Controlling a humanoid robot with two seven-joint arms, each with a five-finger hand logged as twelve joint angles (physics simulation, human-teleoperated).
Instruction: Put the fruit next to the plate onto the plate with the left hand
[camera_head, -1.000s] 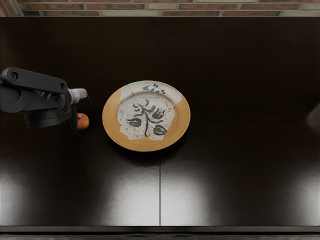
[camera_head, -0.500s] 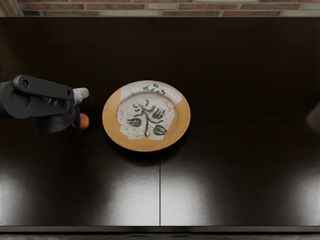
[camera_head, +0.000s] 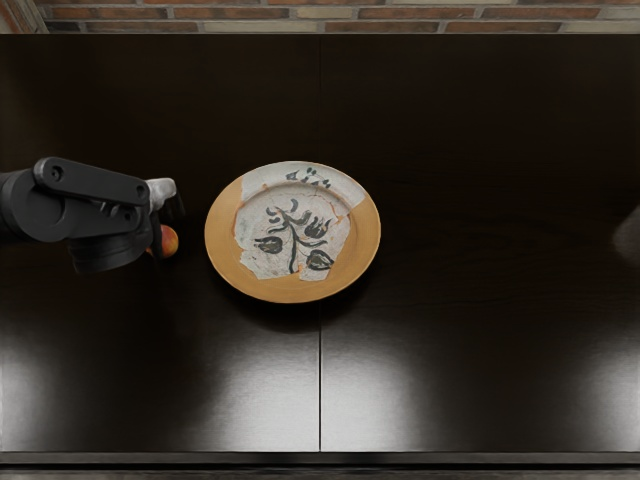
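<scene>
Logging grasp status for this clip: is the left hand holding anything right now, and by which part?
Cannot be told: the left hand covers the left side of the fruit, beside the plate, but the contact is hidden.

A round ceramic plate (camera_head: 222, 248) with a broad orange rim and a white centre bearing a dark plant drawing lies flat, face up. A small round orange-red fruit (camera_head: 169, 240) sits at its 9 o'clock, just beside the rim, only its right part showing.
</scene>
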